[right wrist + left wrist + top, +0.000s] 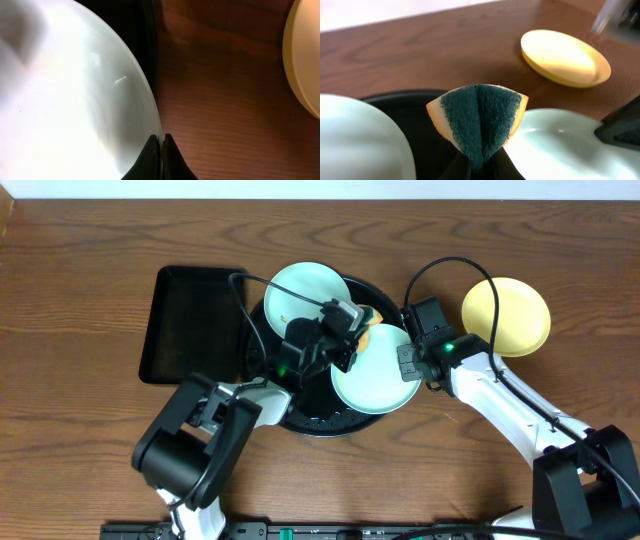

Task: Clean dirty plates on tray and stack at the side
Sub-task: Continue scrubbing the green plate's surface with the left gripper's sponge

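The round black tray [300, 420] sits mid-table. One aqua-mint plate [305, 292] lies on its far left part. My right gripper [408, 365] is shut on the right rim of a second aqua-mint plate [375, 380], [75, 100], holding it over the tray's right side. My left gripper [350, 330] is shut on a folded yellow sponge with a dark green scrub face [479, 120], held just above that plate's [560, 145] left part. The pale yellow plate [506, 315], [565, 57] lies on the table right of the tray, also at the right wrist view's edge [305, 60].
A rectangular black tray [190, 325] lies left of the round tray. Black cables [450, 270] loop above both wrists. The wooden table [90, 430] extends on all sides.
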Motion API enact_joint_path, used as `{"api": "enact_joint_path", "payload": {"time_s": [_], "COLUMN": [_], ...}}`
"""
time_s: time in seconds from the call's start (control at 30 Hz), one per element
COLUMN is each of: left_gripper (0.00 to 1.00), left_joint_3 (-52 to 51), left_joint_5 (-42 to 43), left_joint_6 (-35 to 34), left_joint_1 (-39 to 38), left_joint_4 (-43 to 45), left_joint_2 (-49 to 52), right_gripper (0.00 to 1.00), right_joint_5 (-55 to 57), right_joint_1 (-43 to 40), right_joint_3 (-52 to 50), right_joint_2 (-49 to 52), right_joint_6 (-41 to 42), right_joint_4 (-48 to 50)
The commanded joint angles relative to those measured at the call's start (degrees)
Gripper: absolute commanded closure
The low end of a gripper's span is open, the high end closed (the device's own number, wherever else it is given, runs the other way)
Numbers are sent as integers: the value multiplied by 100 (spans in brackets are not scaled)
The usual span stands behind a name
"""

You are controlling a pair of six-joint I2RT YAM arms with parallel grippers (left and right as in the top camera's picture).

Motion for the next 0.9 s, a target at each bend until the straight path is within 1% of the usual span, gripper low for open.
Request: {"api": "enact_joint_path", "payload": {"time_s": [0.0,0.13,0.63,0.8,0.87], "left_gripper": [93,93,93,92,92], "left_joint_3": [61,63,63,63,63], "left_joint_5": [138,181,177,175,55], "left_joint_6": [-4,-7,37,129,127], "left_joint_1": [-22,-42,-98,-98,-87], "left_joint_4": [177,365,369,413,527], "left_joint_2": [136,262,374,575,682], "right_gripper": [99,99,99,99,99], "right_joint_5": [-22,-22,-22,-22,-22], "right_joint_1": [0,0,0,0,0], "right_joint_3": [-9,-9,-9,-9,-9], "right_joint_2": [57,57,57,57,57], "right_joint_6": [-59,-59,-59,-59,-59], "right_joint_4": [4,-2,2,2,2]}}
